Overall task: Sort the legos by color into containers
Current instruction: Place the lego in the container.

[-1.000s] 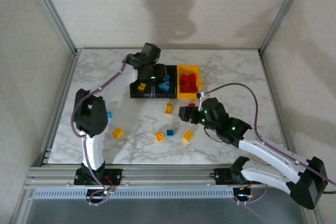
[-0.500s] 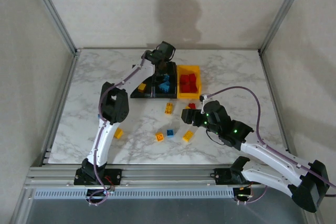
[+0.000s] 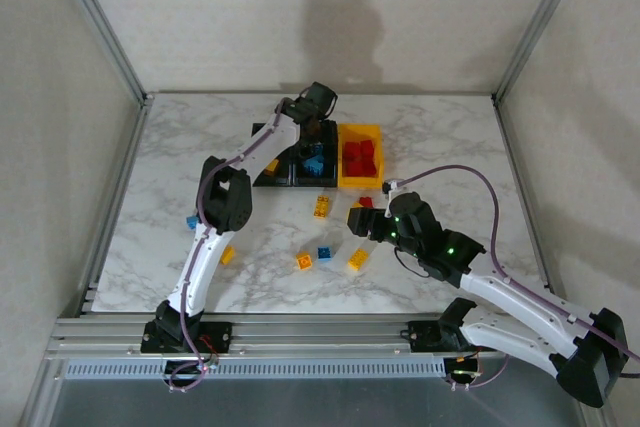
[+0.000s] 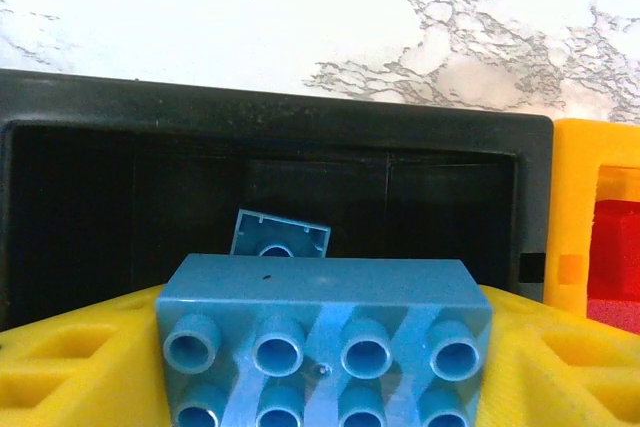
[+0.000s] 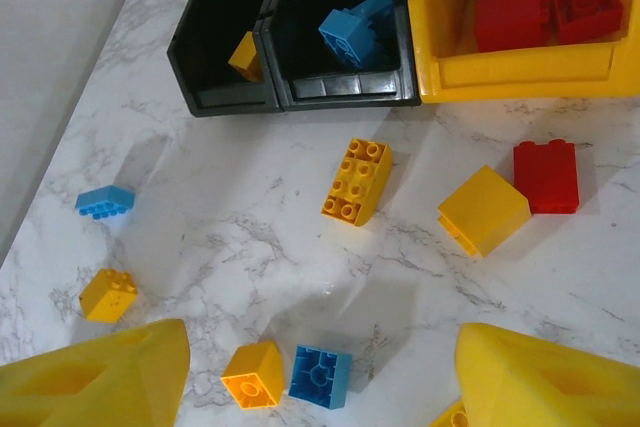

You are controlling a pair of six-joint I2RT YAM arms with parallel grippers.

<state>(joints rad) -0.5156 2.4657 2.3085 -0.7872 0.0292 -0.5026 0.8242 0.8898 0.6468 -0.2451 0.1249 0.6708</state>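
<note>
Having swung rightward over the last second, the left arm (image 3: 225,202) is now stretching past the left bin (image 5: 215,97), and the left gripper (image 3: 316,117) is hanging over the middle bin (image 4: 280,117). Its yellow fingers (image 4: 70,367) are clamping a blue brick (image 4: 325,337), studs facing the wrist camera, while a second blue brick (image 4: 281,235) is lying tilted in the bin below. The right gripper (image 3: 357,219) is keeping much the same place, hovering in front of the yellow bin (image 5: 500,72) with its fingers spread apart and holding nothing.

Wide bare marble is running from the yellow bin to the table's (image 3: 450,137) right rail and behind the bins to the back wall. The near middle is tighter, with loose bricks lying scattered between the arms.

From above, the left arm is covering part of the left bin; the right wrist camera is looking straight into it and showing one orange brick (image 5: 245,55) inside. It is also showing red bricks (image 5: 520,7) piled in the yellow bin, a red brick (image 5: 546,176) touching an orange block (image 5: 483,209) just in front of that bin, and an orange eight-stud brick (image 5: 356,180) lying apart from them.
</note>
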